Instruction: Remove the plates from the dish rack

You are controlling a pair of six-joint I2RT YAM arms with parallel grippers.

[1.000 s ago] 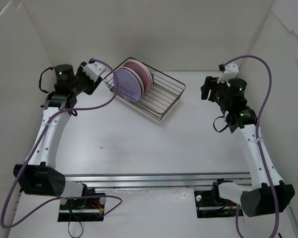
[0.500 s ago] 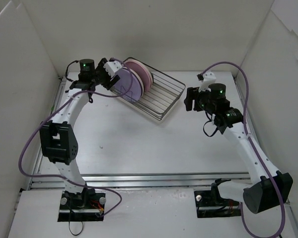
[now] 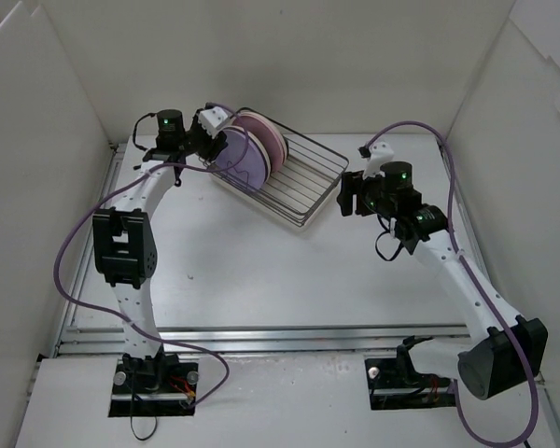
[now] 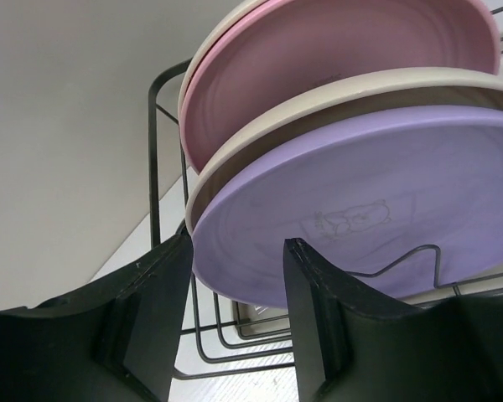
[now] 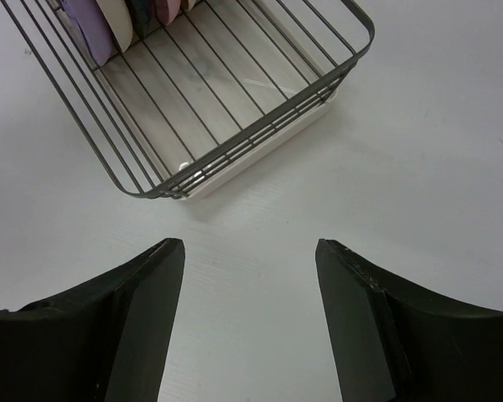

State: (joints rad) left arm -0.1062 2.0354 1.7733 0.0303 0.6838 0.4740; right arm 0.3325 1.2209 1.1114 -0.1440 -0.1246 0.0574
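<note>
Standing on edge at the dish rack's far-left end, plates leave its right half bare | left gripper partly open, nothing clamped — lavender plate's rim between its jaws | right gripper wide apart, empty, over table beside rack corner | left arm and right arm both stretched forward

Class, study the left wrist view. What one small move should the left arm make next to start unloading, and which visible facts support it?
Probably ease the left gripper forward until its open fingers straddle the rim of the lavender plate, then close. That plate stands frontmost in the dish rack, its lower edge sits between the fingers, and nothing is gripped yet.
</note>
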